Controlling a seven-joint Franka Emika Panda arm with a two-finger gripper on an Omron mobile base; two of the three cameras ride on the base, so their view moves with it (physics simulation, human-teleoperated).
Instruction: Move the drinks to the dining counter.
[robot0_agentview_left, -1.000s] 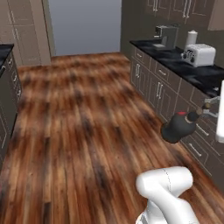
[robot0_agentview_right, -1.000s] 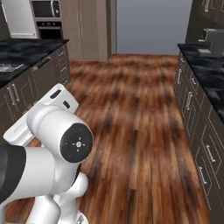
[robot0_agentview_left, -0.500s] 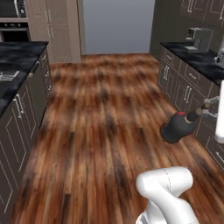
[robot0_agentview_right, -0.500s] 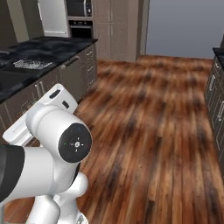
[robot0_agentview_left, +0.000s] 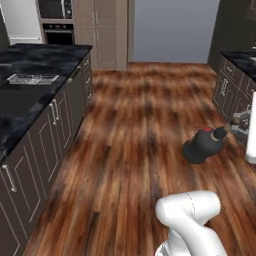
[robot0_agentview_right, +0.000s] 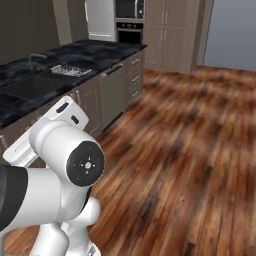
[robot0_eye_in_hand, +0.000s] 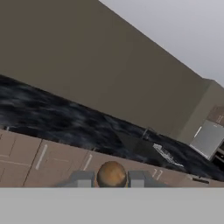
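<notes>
Two fingers (robot0_eye_in_hand: 83, 178) of the gripper (robot0_agentview_left: 231, 127) are clamping the bottle (robot0_agentview_left: 202, 145) neck, right of frame.

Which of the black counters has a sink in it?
The long black counter on the left, by the oven. It has a sink and a metal rack. The counter on the right shows none.

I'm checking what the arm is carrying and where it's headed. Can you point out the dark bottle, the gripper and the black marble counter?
dark bottle (robot0_agentview_left: 201, 145): left base view, on its round body.
gripper (robot0_eye_in_hand: 111, 179): hand view, between its fingertips, shut on the bottle's neck.
black marble counter (robot0_agentview_right: 92, 52): right base view, on its bare top.
</notes>
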